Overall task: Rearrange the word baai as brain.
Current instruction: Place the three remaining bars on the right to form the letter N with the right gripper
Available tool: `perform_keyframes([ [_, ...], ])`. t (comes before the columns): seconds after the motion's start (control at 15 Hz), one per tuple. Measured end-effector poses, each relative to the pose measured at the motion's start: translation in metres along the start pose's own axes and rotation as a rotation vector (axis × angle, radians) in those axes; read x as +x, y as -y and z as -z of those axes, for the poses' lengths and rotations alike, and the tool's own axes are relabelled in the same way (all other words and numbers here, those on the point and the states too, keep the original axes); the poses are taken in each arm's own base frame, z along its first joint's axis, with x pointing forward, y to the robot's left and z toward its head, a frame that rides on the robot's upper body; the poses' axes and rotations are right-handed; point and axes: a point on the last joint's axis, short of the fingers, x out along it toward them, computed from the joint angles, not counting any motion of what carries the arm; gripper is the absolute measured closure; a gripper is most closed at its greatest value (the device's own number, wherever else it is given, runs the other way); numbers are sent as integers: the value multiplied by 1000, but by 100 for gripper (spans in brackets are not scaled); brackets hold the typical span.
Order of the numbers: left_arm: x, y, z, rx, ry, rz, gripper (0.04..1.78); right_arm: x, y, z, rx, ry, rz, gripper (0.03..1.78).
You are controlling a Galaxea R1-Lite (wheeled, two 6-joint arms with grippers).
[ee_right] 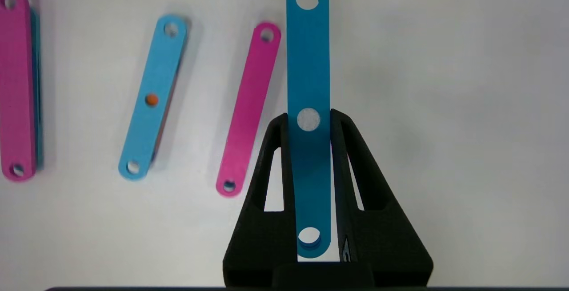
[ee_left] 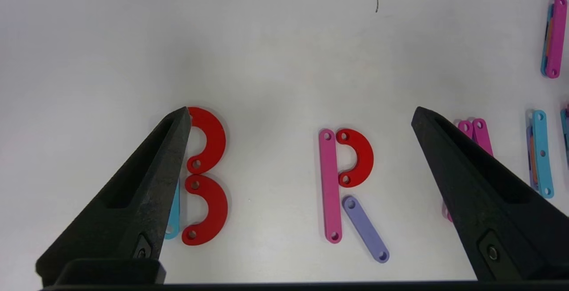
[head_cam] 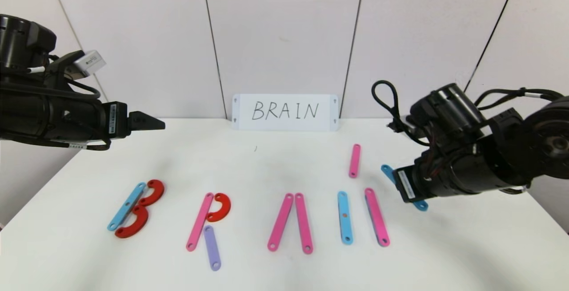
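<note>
**Right gripper carried a blue bar toward the unfinished N**

The table (head_cam: 275, 166) was smooth, white and matte, with the white card (head_cam: 285, 112) propped at its back edge. In front of the card lay the row of letters (head_cam: 249, 215): flat, rigid bars with round holes and rounded ends, plus 3 red C-shaped pieces, reading B, R, A, I so far. The left gripper (head_cam: 149, 123) hung wide open left of the card, holding nothing. The right gripper (ee_right: 308, 124), right of the card, was clamped on a blue bar (ee_right: 307, 60) by its thin edges. To finish well, it should probably lower the bar flat, angled against the pink bar (head_cam: 377, 222), without nudging neighbours.
</note>
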Motion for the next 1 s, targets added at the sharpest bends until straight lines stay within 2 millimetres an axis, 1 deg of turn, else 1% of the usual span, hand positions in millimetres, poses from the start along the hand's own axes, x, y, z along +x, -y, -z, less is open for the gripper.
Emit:
perform_keyframes([
  [0.27,0,0,0,1,0,0,9,-2,9,23,-13,-55,-43,154],
  [0.4,0,0,0,2,0,1,9,5,13,31,-4,-42,-49,154],
  [0.53,0,0,0,2,0,0,9,18,16,40,-4,-6,-57,154],
  [0.73,1,0,1,2,-5,2,9,35,18,43,12,55,-73,154],
  [1.0,2,0,1,2,-7,2,9,43,18,46,11,24,-89,154],
])
